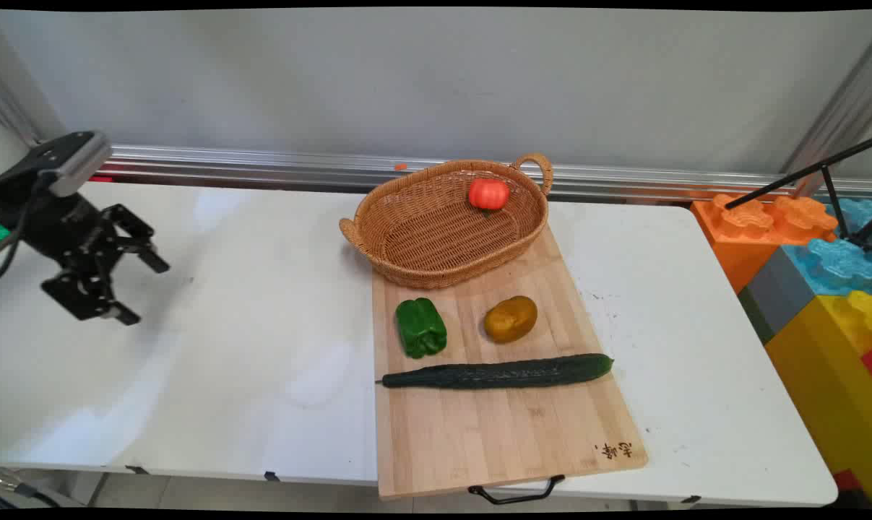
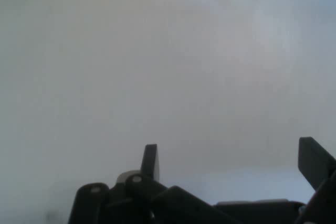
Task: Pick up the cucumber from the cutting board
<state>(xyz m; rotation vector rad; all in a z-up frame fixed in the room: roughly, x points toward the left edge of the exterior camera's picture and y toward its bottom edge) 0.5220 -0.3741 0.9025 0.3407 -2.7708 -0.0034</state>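
White table stretching across view, pale grey wall behind, metal rail running along far edge. Black gripper hovering over table's left part, fingers spread wide, holding nothing. Wooden cutting board lying well right of it, carrying green pepper, potato, cucumber. Wicker basket sitting on board's far end, holding tomato. Large coloured toy blocks standing at right.

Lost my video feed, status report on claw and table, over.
Claw open, empty, above bare table at left. Tomato in basket; pepper, potato, cucumber on board. Nothing near claw.
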